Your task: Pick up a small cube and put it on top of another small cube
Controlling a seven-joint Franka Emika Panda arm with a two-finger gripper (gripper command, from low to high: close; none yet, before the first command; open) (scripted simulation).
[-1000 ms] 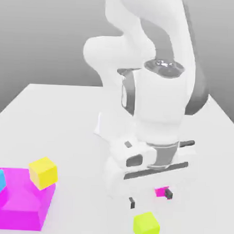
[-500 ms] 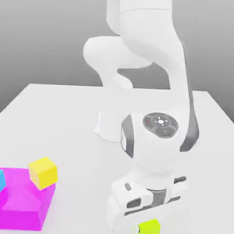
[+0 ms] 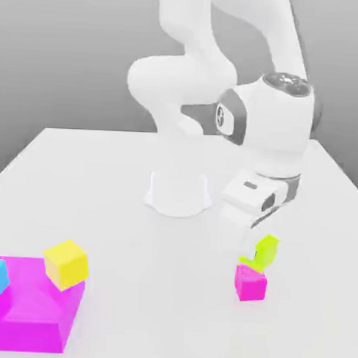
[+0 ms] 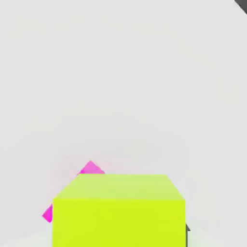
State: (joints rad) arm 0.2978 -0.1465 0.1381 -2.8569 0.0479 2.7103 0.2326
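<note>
- Clamped tight on the lime cube (image 3: 265,252), my end effector (image 3: 260,256) has carried it up off the surface (image 3: 101,186) where it sat a second ago.
- Now the lime cube hangs tilted just above the small magenta cube (image 3: 251,283), nearly touching its top.
- Pickup is done; I judge lowering squarely and letting go remain.
- Hand view: magenta cube peeks out behind the lime one, slightly offset.

lime cube (image 3: 266,251) tilted, above magenta cube (image 3: 251,282)

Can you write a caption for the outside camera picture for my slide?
Robot gripper holds the lime cube just above the small pink cube.
</note>
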